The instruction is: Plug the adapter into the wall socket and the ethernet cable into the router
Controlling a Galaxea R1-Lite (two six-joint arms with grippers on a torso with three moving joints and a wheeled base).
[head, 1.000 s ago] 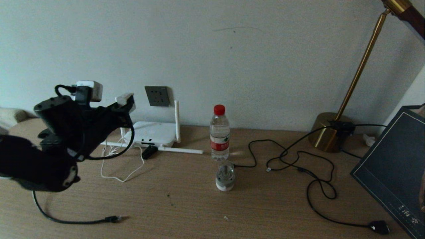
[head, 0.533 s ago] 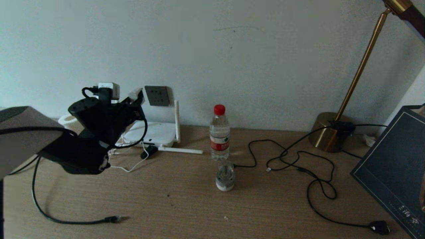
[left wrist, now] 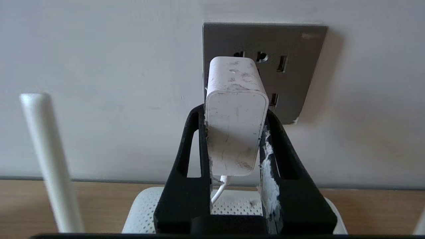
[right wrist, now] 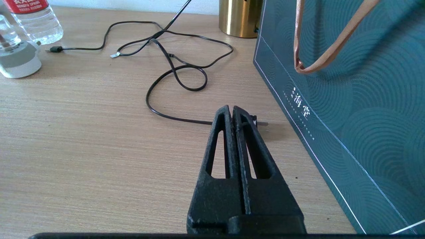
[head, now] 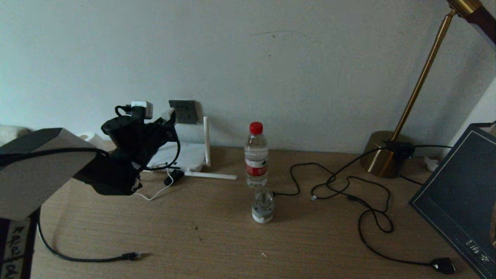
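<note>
Inspector: Status of the power connection?

Assessor: Not made. The left hand (left wrist: 236, 132) is clamped on the small white cube-shaped adapter (left wrist: 235, 116), one black finger on each flank, thin white cord hanging from its rear. The adapter's front stands just before the dark grey square wall socket (left wrist: 285, 59), over the plate's left portion. I cannot tell whether the prongs have entered the holes; I judge insertion pending.

Inspector: And the data connection?

Assessor: Untouched. The long thin black ethernet cable (head: 77, 257) lies on the wooden bench (head: 217, 240), its clear-tipped plug (head: 133, 255) at the front left, well apart from the flat white router with stick antennas (head: 190, 157), which sits against the wall below the socket.

Inspector: The other arm?

Assessor: The right hand (right wrist: 232, 111) is parked above the bench with its fingers pressed together, empty, near a dark teal paper bag (right wrist: 358, 99).

Inspector: Progress overall?

Assessor: In my judgement, first half nearly closed out; second half not begun. Adapter alignment with the holes needs confirming before pushing.
</note>
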